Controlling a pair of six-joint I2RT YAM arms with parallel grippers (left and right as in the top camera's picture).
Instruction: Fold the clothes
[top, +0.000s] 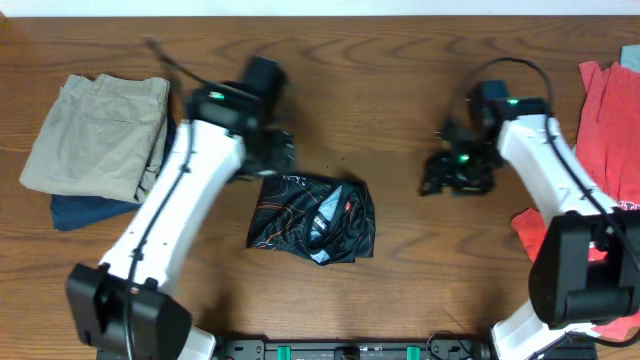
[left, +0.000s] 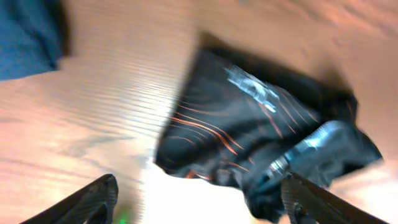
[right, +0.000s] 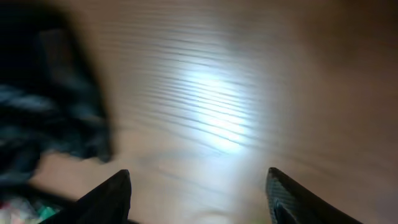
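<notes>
Overhead view: the jersey (top: 312, 218) lay bunched near the table's (top: 380, 60) centre, its folds hard to read.
Left gripper (top: 272, 152): at the jersey's 11 o'clock and blurred; its wrist view showed fingers (left: 93, 200) spread, holding nothing.
Right gripper (top: 455, 172): at the jersey's 2 o'clock, well apart, fingers (right: 113, 194) spread over bare wood.
Right wrist view: a dark shape at 9 o'clock was too blurred to name.
Red shirt (top: 610, 110): cut off at the 3 o'clock edge.

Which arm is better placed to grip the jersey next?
Left, probably. The left hand, open, hovers at the edge of the jersey; the right hand, also open, is apart from it over bare table.
</notes>
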